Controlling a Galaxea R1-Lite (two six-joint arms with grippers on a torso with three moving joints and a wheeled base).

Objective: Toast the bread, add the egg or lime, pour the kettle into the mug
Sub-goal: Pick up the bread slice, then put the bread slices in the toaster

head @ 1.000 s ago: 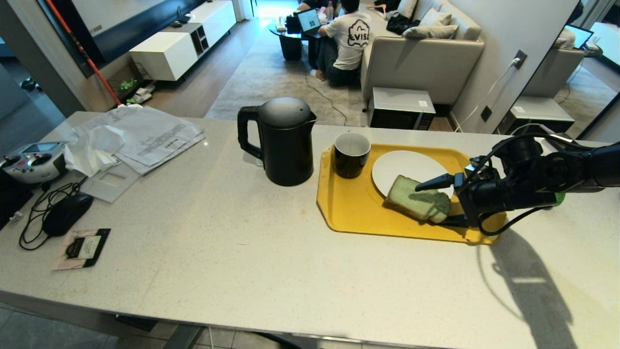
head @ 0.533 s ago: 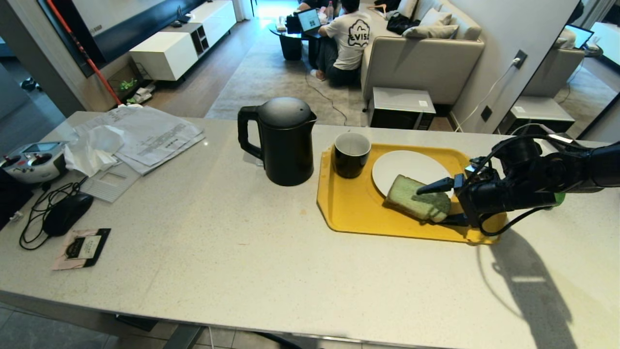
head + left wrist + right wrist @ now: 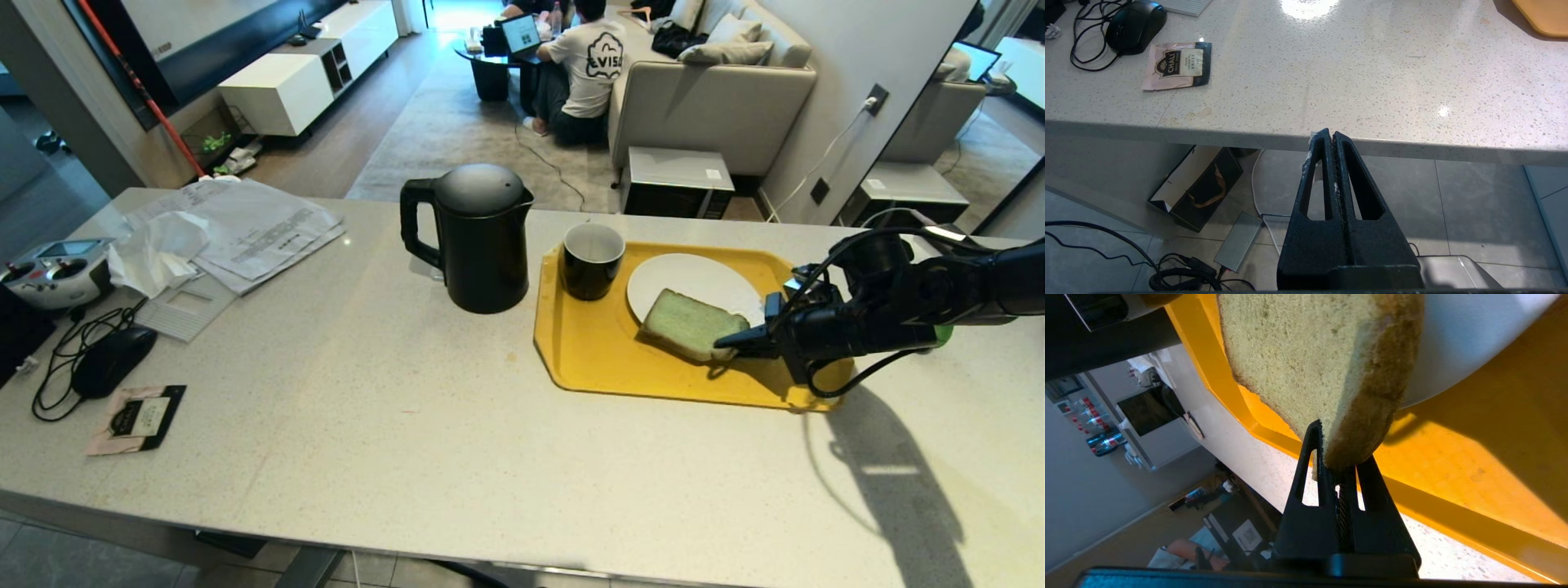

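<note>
The counter [image 3: 424, 425] is the largest thing, and its middle and near part lie bare, with wide room between the papers [image 3: 245, 229] on the robot's left and the yellow tray [image 3: 596, 359] on its right. The tray lies well back from the near edge of the counter. The kettle [image 3: 478, 237] stands upright just beside the left rim of the tray, apart from it. On the tray, the white plate [image 3: 694, 278] lies in the far part, and the mug [image 3: 592, 261] stands upright in the far left corner, close to the plate. The bread [image 3: 686, 322] lies half on the plate and half over the tray floor. The right gripper [image 3: 735, 343] comes in from the right side and pinches the near corner of the bread between its fingers.

The right wrist view shows what the head view hides: the fingers [image 3: 1310, 457] squeeze the crust corner thin, and the tray rim runs just below. The left gripper [image 3: 1331, 139] shows only in its own wrist view, pressed together, empty, below the counter edge, with a tea sachet [image 3: 1177, 65] and a mouse [image 3: 1137, 26] on top.
</note>
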